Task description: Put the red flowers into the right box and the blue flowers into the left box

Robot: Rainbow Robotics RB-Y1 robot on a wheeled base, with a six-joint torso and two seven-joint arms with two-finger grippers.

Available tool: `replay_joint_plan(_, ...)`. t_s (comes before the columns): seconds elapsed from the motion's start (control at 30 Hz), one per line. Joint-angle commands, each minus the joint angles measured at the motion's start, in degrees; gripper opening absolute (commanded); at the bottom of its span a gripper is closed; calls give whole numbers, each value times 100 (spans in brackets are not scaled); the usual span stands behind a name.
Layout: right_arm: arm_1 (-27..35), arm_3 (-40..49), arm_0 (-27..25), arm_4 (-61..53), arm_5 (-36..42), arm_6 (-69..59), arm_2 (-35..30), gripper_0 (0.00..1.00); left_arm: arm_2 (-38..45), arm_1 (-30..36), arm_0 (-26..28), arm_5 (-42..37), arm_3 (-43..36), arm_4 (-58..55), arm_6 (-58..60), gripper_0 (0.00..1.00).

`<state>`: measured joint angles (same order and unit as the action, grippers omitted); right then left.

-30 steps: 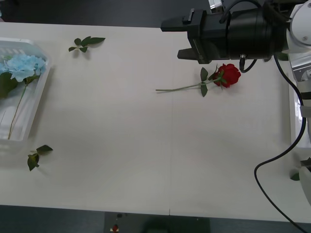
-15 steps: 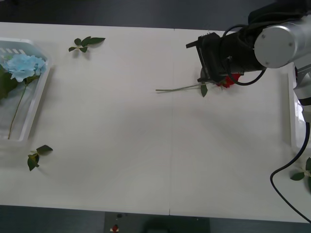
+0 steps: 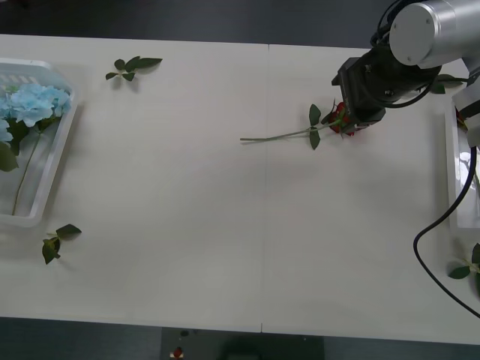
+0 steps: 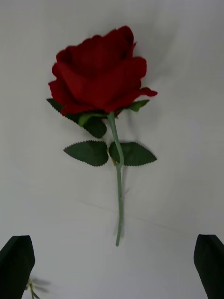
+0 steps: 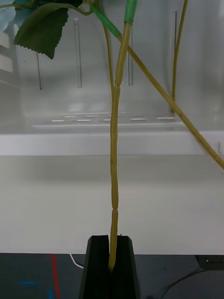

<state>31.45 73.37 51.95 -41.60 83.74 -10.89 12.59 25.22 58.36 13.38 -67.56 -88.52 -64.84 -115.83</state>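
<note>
One red flower (image 3: pixel 341 120) lies on the table, its stem (image 3: pixel 277 136) pointing left. My right arm (image 3: pixel 379 86) hangs over the bloom and hides part of it. In the right wrist view the rose (image 4: pixel 98 74) lies ahead of my right gripper (image 4: pixel 112 268), which is open and above it with nothing between its fingers (image 4: pixel 16 264). My left gripper (image 5: pixel 111 268) is shut on the yellow-green stem (image 5: pixel 114 154) of a blue flower, over the near rim of the left box (image 5: pixel 56 142). Blue flowers (image 3: pixel 34 101) lie in the left box (image 3: pixel 52 172). The right box (image 3: pixel 453 172) is at the right edge.
Loose green leaves lie at the back left (image 3: pixel 133 66), by the left box's near corner (image 3: pixel 58 241) and at the right edge (image 3: pixel 465 270). A black cable (image 3: pixel 424 247) loops over the table's right side. Three more stems (image 5: pixel 179 51) cross the left box.
My right arm has swung right and turned, and now sits over the rose's bloom. At the left edge a blue bloom and leaf have come in over the left box.
</note>
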Motion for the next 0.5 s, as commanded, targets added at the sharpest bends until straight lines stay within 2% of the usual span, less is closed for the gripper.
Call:
replay_joint_plan(0.03, -16, -657, 562, 38, -297, -133, 138, 100, 114, 132, 121, 165, 133, 95, -572, 6)
replay_joint_plan(0.1, -25, -1044, 729, 29, -490, -107, 437, 100, 114, 141, 182, 279, 151, 121, -642, 23)
replay_joint_plan(0.2, -69, -1413, 843, 29, -719, -54, 815, 100, 114, 132, 244, 437, 151, 121, -651, 37)
replay_joint_plan(0.5, -359, -1940, 852, 108, -1105, 96, 1483, 100, 229, 132, 270, 490, 151, -160, -668, 49)
